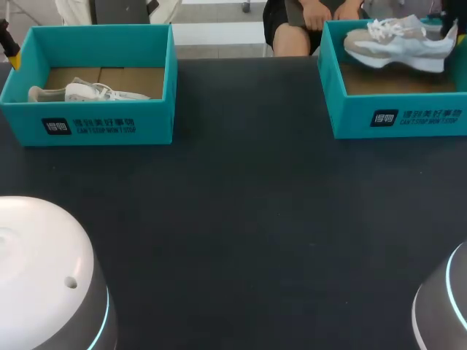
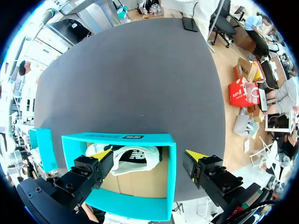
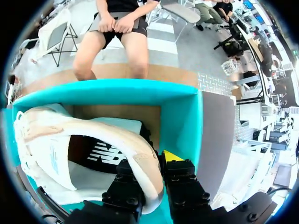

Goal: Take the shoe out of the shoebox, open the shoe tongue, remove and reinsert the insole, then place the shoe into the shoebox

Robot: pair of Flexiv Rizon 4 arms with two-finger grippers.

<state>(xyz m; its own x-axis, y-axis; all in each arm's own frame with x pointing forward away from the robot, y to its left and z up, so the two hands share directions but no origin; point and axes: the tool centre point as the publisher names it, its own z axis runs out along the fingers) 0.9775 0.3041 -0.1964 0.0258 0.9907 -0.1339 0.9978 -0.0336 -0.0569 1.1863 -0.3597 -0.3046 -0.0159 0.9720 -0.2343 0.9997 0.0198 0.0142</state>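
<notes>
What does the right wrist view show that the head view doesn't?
Only the right wrist view shows the right gripper shut on the heel rim of the grey-and-white shoe, one finger inside, one outside. Only the head view shows the left shoebox with a second shoe lying in it, and the dark table between the boxes. Both show that shoe and the teal right shoebox.

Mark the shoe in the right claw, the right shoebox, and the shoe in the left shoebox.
Held shoe point(image 1: 405, 49): head view, pale side panel at mid-length.
Right shoebox point(image 1: 350, 117): head view, teal front wall.
Left-box shoe point(image 1: 84, 92): head view, white upper.
</notes>
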